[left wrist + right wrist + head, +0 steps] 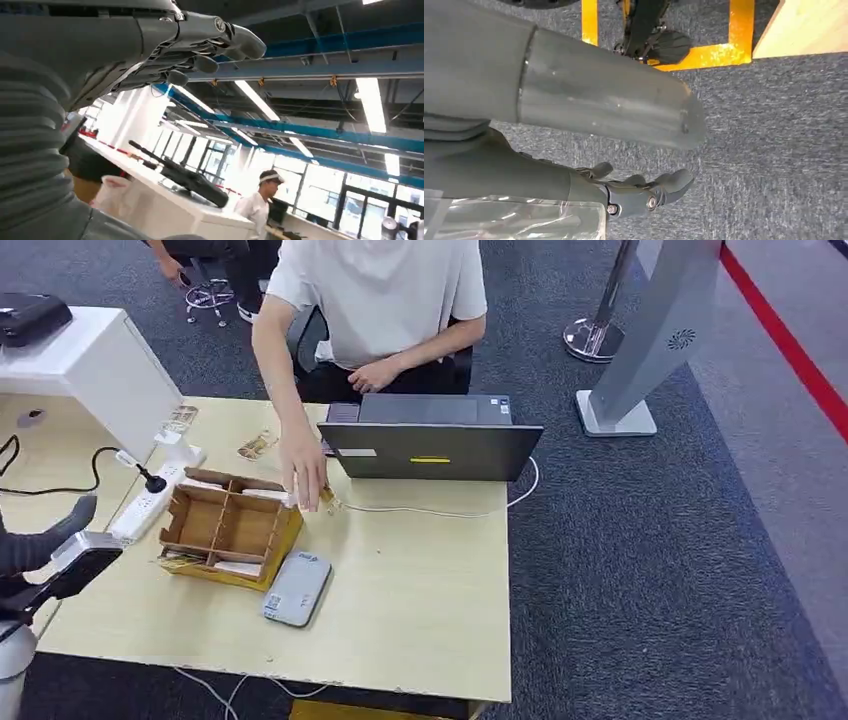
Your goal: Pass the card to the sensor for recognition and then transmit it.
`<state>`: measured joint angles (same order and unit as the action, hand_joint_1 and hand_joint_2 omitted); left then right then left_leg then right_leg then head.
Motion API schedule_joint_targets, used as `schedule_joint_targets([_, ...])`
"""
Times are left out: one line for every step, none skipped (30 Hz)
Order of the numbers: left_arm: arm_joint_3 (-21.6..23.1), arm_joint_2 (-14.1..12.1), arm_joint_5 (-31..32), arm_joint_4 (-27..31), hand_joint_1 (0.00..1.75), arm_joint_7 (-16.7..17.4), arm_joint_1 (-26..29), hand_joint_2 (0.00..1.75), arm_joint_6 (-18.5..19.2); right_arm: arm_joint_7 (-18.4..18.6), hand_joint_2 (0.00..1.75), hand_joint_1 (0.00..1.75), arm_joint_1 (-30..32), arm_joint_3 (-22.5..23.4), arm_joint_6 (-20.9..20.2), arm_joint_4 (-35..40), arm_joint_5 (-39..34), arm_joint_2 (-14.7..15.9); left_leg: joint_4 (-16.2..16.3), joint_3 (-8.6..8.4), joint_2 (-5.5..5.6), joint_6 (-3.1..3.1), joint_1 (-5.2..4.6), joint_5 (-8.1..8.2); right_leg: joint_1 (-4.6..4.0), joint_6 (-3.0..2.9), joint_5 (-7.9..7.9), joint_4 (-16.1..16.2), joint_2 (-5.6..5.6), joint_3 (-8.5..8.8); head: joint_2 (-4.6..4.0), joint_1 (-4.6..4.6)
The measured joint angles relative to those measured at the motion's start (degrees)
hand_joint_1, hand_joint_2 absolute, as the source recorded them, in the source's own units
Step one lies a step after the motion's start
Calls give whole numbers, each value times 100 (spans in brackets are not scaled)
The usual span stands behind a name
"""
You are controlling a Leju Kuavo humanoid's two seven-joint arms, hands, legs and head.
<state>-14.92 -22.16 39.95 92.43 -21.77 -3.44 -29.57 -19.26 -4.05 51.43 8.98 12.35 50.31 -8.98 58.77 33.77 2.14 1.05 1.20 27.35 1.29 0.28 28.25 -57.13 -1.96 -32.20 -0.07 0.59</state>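
A grey card sensor (pixel 297 588) lies flat on the wooden table (pixel 420 590), just in front of a divided cardboard box (pixel 228 525). A person's hand (pixel 303 472) reaches over the box's far right corner and pinches a small card (pixel 327 499). My left hand (pixel 45 540) hovers at the table's left edge, left of the box, and holds nothing. In the left wrist view its fingers (pixel 200 50) stretch out flat toward the ceiling. My right hand (pixel 614 115) hangs over grey carpet, its fingers (pixel 644 192) loose and holding nothing.
A laptop (pixel 430 445) stands at the table's far side with the seated person behind it. A white power strip (pixel 150 502) and cables lie left of the box. Two loose cards (pixel 258 445) rest near the far left corner. A white cabinet (pixel 90 365) stands to the left.
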Motion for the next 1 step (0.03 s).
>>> schedule_joint_targets([-117, 0, 0, 75, 0, 44, 92, 175, 18, 0, 0, 0, -11, 5, 2, -2, 0, 0, -2, 3, 3, 0, 0, 0, 0, 0, 0, -1, 3, 8, 0, 2])
